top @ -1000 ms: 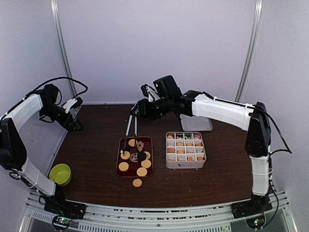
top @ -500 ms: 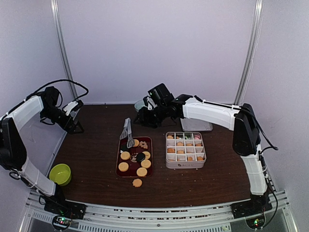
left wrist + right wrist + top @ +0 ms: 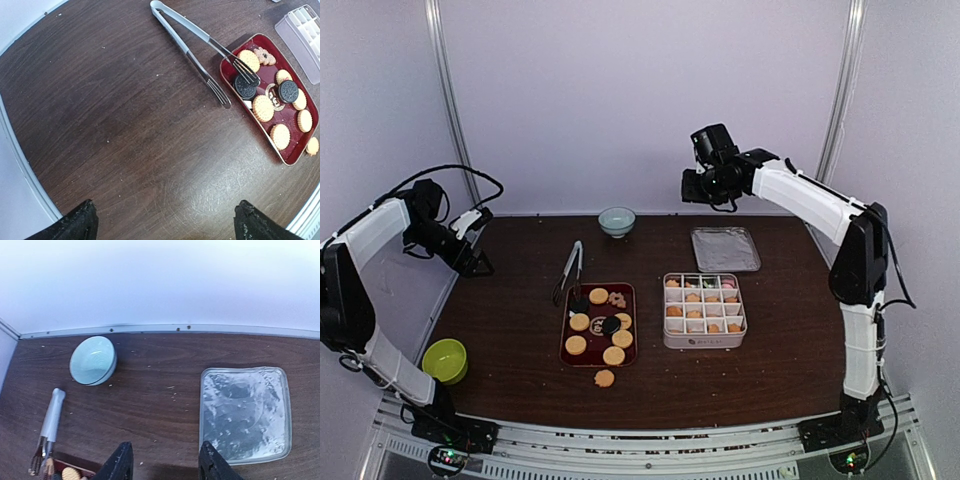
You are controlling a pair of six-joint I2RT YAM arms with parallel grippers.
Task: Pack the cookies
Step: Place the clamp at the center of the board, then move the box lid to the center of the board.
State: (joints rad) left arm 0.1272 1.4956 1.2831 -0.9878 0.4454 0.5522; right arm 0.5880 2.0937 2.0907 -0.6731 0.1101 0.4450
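Tongs (image 3: 195, 42) are being observed lying on the dark worktop (image 3: 115, 135), one tip being rested over the red tray (image 3: 259, 128) rim among the cookies (image 3: 262, 107). A stray cookie (image 3: 313, 146) is being noted just outside. The left gripper (image 3: 165, 225) jaws are being shown wide apart.

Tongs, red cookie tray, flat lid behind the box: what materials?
Long silver tongs: likely metal, brushed grey with glints. Dark red rectangular tray: glossy, plastic or lacquered; unclear which. Flat silvery-grey square lid: mottled sheen, metal or clear plastic; cannot tell.
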